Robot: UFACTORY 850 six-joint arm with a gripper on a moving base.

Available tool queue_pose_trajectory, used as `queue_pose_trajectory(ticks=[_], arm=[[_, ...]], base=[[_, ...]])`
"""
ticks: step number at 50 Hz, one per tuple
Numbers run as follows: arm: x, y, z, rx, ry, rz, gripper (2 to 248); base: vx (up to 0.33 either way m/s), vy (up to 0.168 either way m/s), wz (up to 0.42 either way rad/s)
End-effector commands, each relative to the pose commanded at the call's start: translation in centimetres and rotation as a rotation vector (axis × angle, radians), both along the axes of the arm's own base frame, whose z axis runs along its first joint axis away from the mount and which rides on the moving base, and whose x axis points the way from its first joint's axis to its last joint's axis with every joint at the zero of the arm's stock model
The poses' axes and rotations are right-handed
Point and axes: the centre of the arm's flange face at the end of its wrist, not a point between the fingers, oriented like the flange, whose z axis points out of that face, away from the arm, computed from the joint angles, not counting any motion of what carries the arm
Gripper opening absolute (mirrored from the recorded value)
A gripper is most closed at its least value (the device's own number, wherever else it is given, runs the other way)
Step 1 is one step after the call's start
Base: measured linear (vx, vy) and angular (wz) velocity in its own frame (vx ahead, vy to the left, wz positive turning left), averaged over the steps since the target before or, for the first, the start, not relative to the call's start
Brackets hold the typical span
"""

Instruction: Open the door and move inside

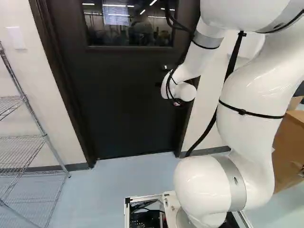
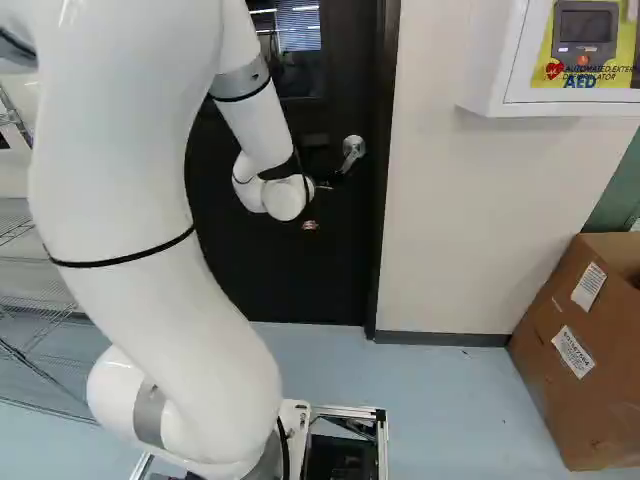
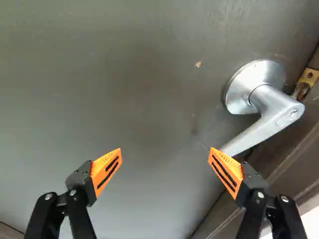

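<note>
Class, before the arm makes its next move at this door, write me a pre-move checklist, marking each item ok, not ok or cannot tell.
1. Pincer open: ok, its orange pads stand wide apart.
2. Lever handle between the pads: not ok, it lies off to one side.
3. Nearer pad free of the handle's tip: cannot tell, they overlap in the wrist view.
4. Door unlocked: cannot tell.
5. Way through open: not ok, the door fills its frame.
6. Cardboard box out of the doorway: ok, it stands off to the side.
</note>
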Motion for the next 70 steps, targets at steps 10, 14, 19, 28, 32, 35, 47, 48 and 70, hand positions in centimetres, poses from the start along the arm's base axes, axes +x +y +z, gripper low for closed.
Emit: queue_pose_trajectory(ticks=[10,14,19,28,32,35,47,48,70], arm=[[0.6,0.0,-0.9,0.002,0.017,0.001,247],[0.8,0.0,-1.3,0.002,0.023,0.001,247],[1.1,0.0,-1.7,0.003,0.031,0.001,247],[1.6,0.0,-2.0,0.003,0.034,0.003,247],[2.0,0.0,-2.0,0.002,0.029,0.006,247],[2.2,0.1,-2.0,0.001,0.022,0.010,247],[3.5,0.3,-1.7,-0.005,-0.021,0.028,247],[3.6,0.3,-1.7,-0.005,-0.024,0.030,247],[5.8,0.6,-1.8,-0.008,-0.047,0.044,247]], base=[[0.000,0.000,0.000],[0.000,0.000,0.000],[0.000,0.000,0.000],[0.000,0.000,0.000],[0.000,0.000,0.000],[0.000,0.000,0.000],[0.000,0.000,0.000],[0.000,0.000,0.000],[0.000,0.000,0.000]])
